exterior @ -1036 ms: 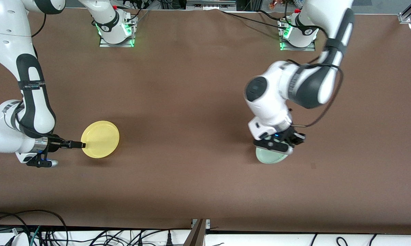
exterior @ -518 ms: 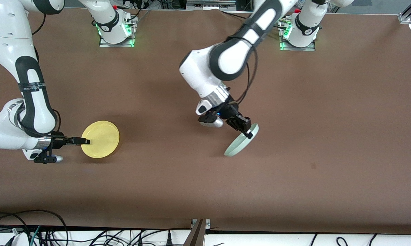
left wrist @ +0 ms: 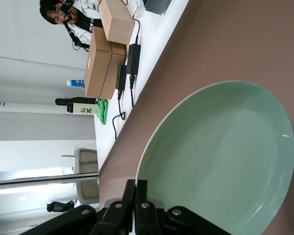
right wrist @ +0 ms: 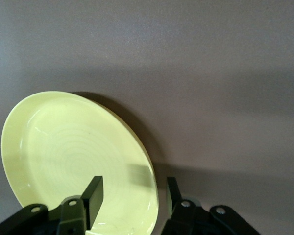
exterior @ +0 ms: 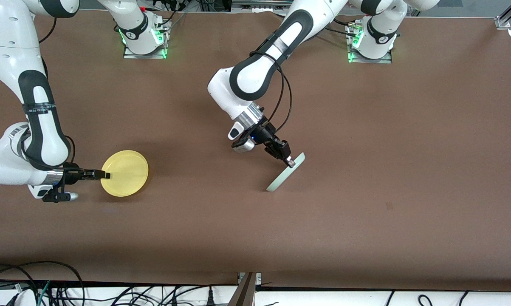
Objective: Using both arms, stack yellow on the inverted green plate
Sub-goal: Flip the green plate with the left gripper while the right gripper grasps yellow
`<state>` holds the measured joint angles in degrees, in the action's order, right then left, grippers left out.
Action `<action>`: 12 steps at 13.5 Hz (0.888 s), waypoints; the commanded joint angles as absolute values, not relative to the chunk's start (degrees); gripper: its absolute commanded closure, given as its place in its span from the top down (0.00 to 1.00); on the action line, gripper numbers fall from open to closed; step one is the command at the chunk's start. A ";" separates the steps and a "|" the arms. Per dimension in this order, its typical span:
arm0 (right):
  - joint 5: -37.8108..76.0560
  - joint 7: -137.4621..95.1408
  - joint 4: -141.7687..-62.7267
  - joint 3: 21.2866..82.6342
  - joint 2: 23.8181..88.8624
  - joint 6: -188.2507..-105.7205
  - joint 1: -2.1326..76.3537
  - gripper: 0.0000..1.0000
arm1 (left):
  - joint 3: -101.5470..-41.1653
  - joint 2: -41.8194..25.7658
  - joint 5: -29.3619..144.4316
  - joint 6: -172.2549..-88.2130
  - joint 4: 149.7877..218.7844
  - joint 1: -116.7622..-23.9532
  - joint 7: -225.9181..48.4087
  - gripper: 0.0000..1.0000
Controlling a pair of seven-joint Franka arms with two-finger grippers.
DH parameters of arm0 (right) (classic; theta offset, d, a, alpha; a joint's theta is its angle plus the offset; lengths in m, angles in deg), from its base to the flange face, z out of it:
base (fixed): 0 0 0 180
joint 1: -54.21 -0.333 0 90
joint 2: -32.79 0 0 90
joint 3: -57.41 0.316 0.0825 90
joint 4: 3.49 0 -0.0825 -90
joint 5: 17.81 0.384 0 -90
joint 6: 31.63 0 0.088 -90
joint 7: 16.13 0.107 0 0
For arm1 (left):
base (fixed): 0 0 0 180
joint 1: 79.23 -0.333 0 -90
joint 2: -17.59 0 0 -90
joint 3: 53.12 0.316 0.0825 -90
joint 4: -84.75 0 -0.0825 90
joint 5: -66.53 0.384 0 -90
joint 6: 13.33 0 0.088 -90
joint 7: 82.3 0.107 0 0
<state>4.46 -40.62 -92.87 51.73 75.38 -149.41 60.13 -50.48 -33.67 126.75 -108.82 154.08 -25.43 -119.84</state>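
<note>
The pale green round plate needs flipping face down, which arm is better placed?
Left. The left gripper is shut on the pale green round plate's rim, tilted on edge. The right gripper straddles the pale yellow round plate's rim.

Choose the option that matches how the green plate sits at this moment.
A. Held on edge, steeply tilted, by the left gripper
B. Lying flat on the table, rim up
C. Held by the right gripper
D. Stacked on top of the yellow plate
A. In the front view the left gripper pinches the rim of the green plate, which shows nearly edge-on near the middle of the table.
</note>
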 commanded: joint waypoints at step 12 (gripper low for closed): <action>4.95 -45.21 -93.93 52.05 76.03 -150.28 60.62 0.00 | -49.60 -38.83 128.93 -104.21 152.34 -16.74 -132.13 0.11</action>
